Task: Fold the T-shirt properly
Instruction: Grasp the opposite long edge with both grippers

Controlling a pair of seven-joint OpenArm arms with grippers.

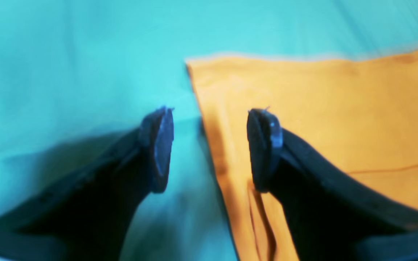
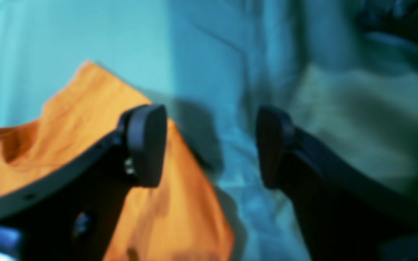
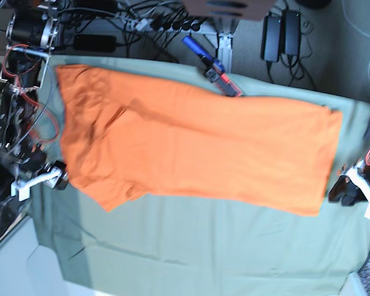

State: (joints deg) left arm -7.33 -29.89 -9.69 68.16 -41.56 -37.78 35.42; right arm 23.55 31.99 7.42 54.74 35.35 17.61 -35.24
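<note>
Though blurred, both hands agape, flanking T-shirt (image 3: 197,151)

Table under sage-green table cloth (image 3: 191,246), cloth creased w/ slight wrinkles nr front edge, orange T-shirt (image 3: 197,148) laid flat directly on it, running lengthwise across far half, sleeve end at view's left, hem at right, front strip of cloth bare.

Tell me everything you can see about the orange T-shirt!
The T-shirt is plain bright orange, soft like cotton. It lies flat and long across the green table cloth, already folded narrower lengthwise, with wrinkles at its sleeve end. Only the cloth beneath touches it. The left gripper hangs open over one edge, and the right gripper hangs open beside the other end.
</note>
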